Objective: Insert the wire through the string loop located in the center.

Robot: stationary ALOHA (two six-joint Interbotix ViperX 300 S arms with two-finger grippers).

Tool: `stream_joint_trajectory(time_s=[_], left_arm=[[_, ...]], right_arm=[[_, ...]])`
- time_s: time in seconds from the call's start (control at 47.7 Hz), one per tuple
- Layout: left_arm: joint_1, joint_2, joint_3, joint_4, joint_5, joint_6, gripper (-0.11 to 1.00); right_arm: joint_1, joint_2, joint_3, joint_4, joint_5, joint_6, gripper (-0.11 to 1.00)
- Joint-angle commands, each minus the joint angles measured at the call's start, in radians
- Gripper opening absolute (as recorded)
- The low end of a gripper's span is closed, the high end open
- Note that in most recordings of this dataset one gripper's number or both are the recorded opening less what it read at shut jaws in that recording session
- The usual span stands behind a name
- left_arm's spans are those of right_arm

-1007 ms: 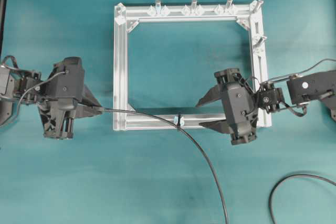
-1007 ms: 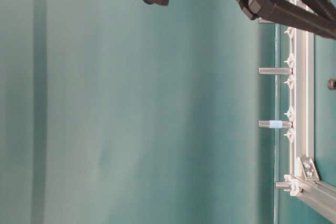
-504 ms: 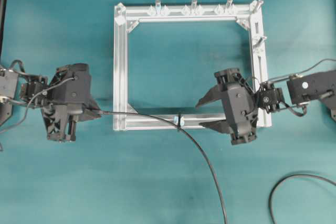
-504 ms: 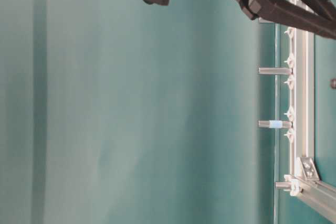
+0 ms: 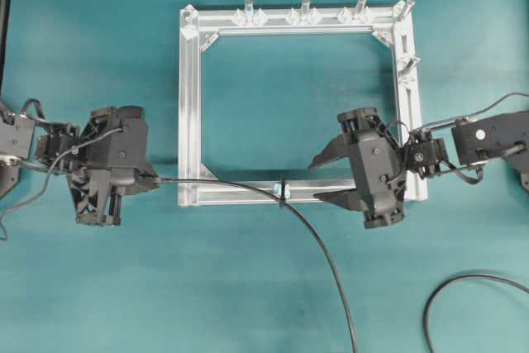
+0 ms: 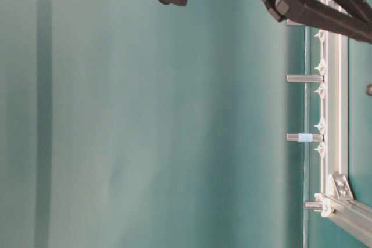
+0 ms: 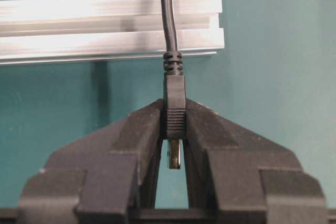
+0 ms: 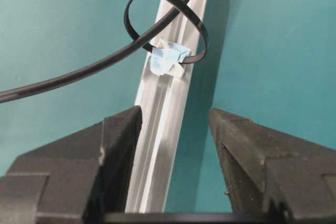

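- On the teal surface [image 5: 99, 303] lies a square silver frame [image 5: 189, 105] of aluminium bars, with short posts standing along its far bar.
- At the middle of the near bar, the string loop [image 5: 283, 190] rings the bar beside a small pale-blue fitting; the right wrist view shows the loop [image 8: 137, 22] standing up from the bar, with the pale-blue fitting [image 8: 167, 57] at its base.
- The wire [image 5: 318, 241] runs from the left gripper across the frame's near-left corner, passes through the loop, then curves down to the bottom edge of the overhead view.
- In the right wrist view the wire [image 8: 79, 74] goes through the ring and leaves at the left edge.
- The left gripper [image 5: 151, 181] sits just left of the frame, clear of it, and is clamped on the wire's plug end.
- The left wrist view shows the gripper [image 7: 174, 129] pinching the ribbed black plug body, with the metal tip [image 7: 174, 157] showing between the fingers and the cable crossing over the frame bar beyond.
- The right gripper [image 5: 318, 179] hangs over the frame's near-right part, jaws spread wide and holding nothing.
- In its own camera the right gripper [image 8: 174, 121] straddles the near bar, one finger on each side, with the loop well ahead of the tips.
- A second black cable [image 5: 463, 287] curls on the surface at the lower right.
- The table-level view shows only the frame's edge, its posts and dark gripper parts at the top.
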Motion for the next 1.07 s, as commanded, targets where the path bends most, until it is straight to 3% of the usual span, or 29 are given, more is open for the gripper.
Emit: stream_joint_trajectory(time_s=[0.0, 0.168, 0.336, 0.378, 0.713, 1.049], left_arm=[[-0.005, -0.008, -0.018, -0.002, -0.003, -0.006, 0.13], [-0.003, -0.011, -0.023, -0.002, 0.000, -0.005, 0.15], [-0.003, -0.020, -0.031, -0.002, 0.014, 0.000, 0.64], [-0.003, -0.026, -0.032, -0.002, 0.017, 0.000, 0.71], [-0.003, -0.130, -0.029, 0.003, 0.066, 0.005, 0.67], [0.002, -0.221, -0.028, 0.005, 0.089, 0.006, 0.67]], right_arm=[[-0.003, -0.025, -0.006, 0.000, -0.005, 0.000, 0.57], [-0.003, -0.025, -0.006, 0.000, -0.005, 0.000, 0.57], [-0.003, -0.025, -0.006, 0.000, -0.005, 0.000, 0.57], [-0.003, -0.025, -0.006, 0.000, -0.005, 0.000, 0.57], [-0.003, -0.064, -0.005, -0.002, -0.002, 0.000, 0.57], [-0.003, -0.163, -0.002, 0.000, 0.110, -0.003, 0.57]])
